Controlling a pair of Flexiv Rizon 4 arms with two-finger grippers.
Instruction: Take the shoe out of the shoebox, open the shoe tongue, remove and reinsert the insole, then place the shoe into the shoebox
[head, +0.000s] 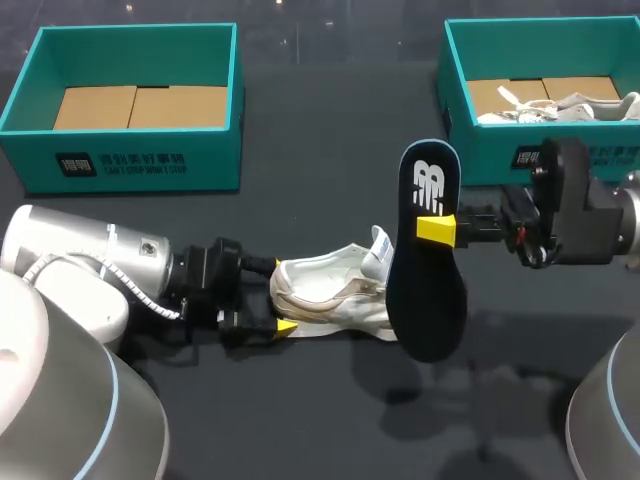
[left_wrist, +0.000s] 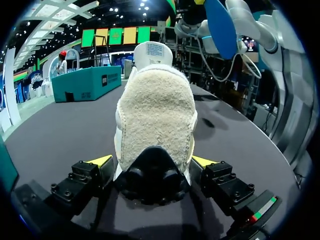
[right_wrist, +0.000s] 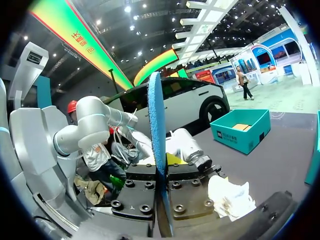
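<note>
Hiding shoe (head: 322, 292) toe: raised insole (head: 428, 290).

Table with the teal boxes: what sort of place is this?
Likely a robot demonstration bench for shoe handling: a dark table carries two teal shoeboxes, the left gripper holds a white shoe, and the right gripper holds up its insole.

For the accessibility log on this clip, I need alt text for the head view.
The right gripper holds a dark insole upright above a white shoe lying on the dark table, while the left gripper clamps the shoe's heel. Behind stand the left shoebox, holding only cardboard, and the right shoebox, holding a second shoe.
</note>
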